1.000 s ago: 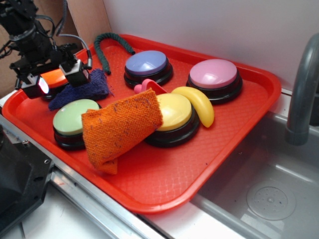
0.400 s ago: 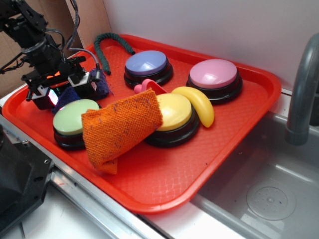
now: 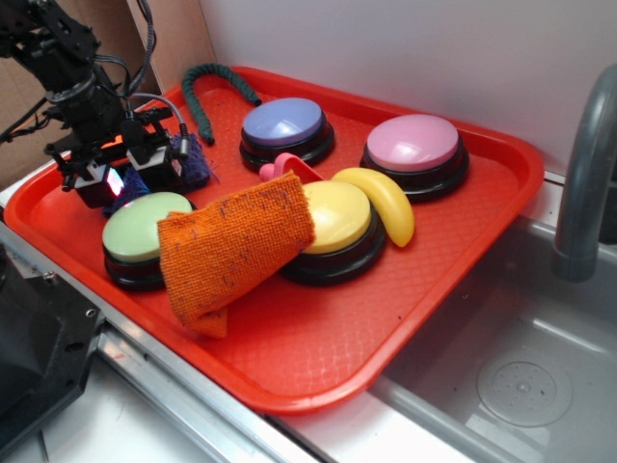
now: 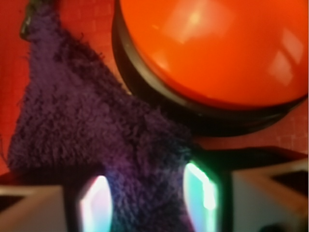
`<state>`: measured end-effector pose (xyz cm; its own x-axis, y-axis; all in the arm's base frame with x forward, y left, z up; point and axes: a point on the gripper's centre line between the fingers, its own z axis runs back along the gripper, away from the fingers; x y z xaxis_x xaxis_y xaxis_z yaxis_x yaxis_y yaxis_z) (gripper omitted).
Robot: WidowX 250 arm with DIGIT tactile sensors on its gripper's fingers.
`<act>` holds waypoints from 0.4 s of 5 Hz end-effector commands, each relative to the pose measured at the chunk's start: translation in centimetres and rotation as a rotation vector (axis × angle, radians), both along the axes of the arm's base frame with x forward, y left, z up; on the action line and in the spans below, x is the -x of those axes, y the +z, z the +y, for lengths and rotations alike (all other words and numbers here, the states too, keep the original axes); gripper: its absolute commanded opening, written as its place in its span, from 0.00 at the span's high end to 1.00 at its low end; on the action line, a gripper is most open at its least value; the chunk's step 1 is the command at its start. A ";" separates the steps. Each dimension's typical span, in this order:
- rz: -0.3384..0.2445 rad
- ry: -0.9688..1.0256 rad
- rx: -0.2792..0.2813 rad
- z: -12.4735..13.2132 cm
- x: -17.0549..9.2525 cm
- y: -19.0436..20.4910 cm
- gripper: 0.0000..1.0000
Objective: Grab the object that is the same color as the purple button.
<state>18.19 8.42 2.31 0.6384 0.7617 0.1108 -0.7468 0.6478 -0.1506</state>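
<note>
The object, a small dark purple cloth, lies at the tray's left side, beside an orange button. In the wrist view the cloth bunches up and fills the whole gap between my two lit fingertips. My gripper is down at tray level, shut on the cloth. The purple button stands at the back of the tray, well clear of the gripper.
On the red tray stand a green button, a yellow button and a pink button. There are also an orange cloth, a banana and a green rope. A sink and faucet lie right.
The gripper has dropped from above the cloth down onto it, and its fingers have drawn in around it. The cloth now looks bunched and mostly covered.
</note>
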 end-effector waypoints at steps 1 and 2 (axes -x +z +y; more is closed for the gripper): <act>-0.029 0.013 -0.057 -0.3 -0.4 0.8 1.00; -0.032 -0.009 -0.086 -0.4 -0.6 1.2 1.00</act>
